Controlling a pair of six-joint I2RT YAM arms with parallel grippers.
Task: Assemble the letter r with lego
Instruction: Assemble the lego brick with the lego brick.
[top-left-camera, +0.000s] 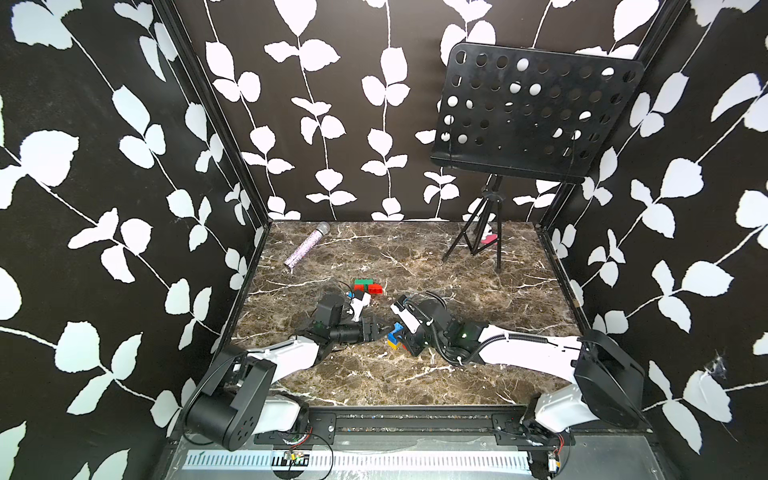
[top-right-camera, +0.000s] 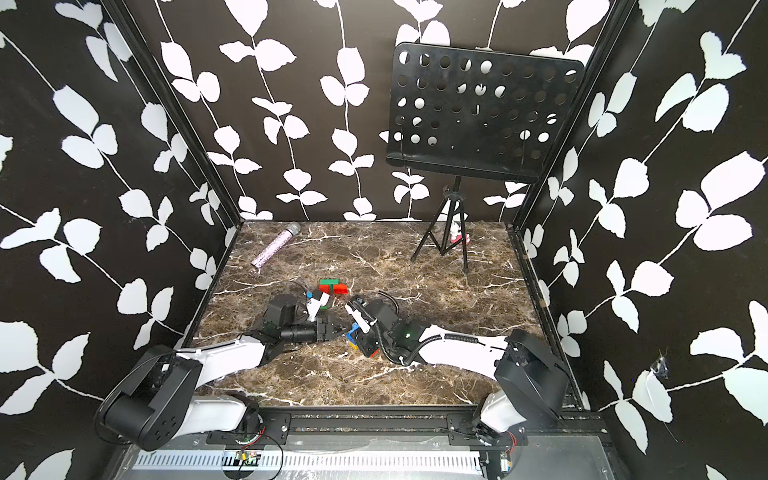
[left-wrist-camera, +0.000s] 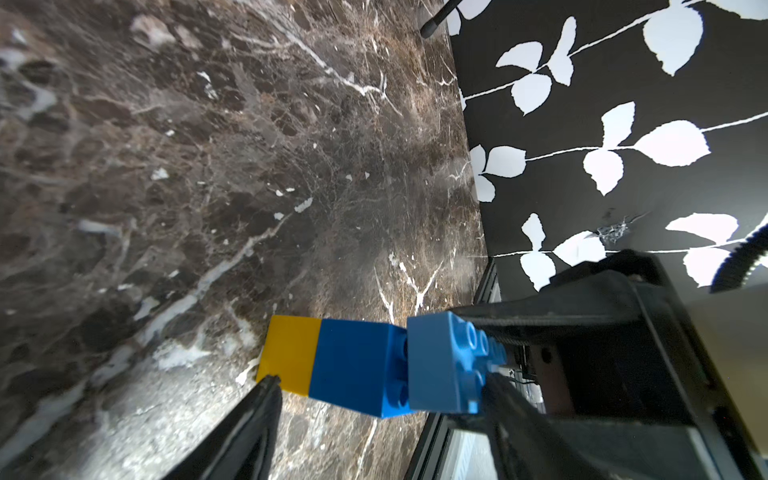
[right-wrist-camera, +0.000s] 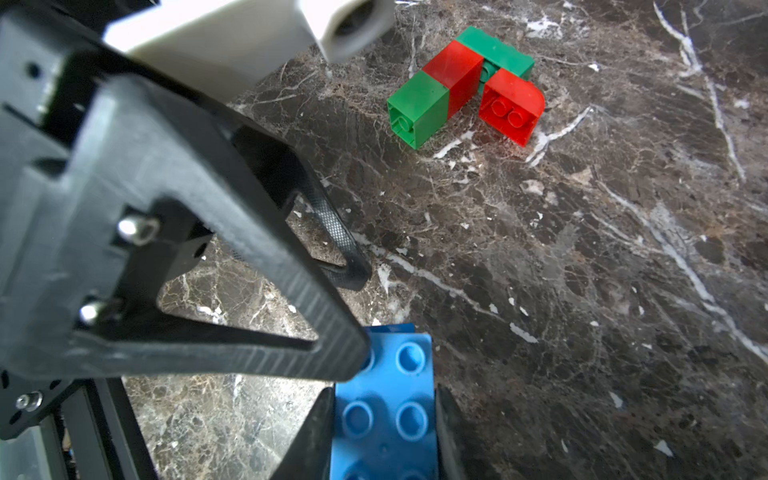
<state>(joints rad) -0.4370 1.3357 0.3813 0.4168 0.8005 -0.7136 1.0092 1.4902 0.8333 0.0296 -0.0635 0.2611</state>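
Now a three-brick lego stack (top-left-camera: 394, 337) sits between the two arms near the middle of the marble table (top-left-camera: 457, 374).

The right gripper (right-wrist-camera: 382, 415) is clamped on the sides of the light blue brick (left-wrist-camera: 444, 365), which is joined to a blue brick (left-wrist-camera: 357, 365) and then a yellow brick (left-wrist-camera: 291, 353). The left gripper (left-wrist-camera: 380, 381) has its jaws apart and straddles the stack lengthwise. One fingertip (left-wrist-camera: 268, 386) sits at the yellow end, the other at the light blue brick's studded face; whether they press it cannot be told. A joined group of green and red bricks (top-left-camera: 368, 286) lies on the table just behind the grippers. A glittery microphone (top-left-camera: 306, 249) and a black music stand (top-left-camera: 536, 112) sit well apart at the back.
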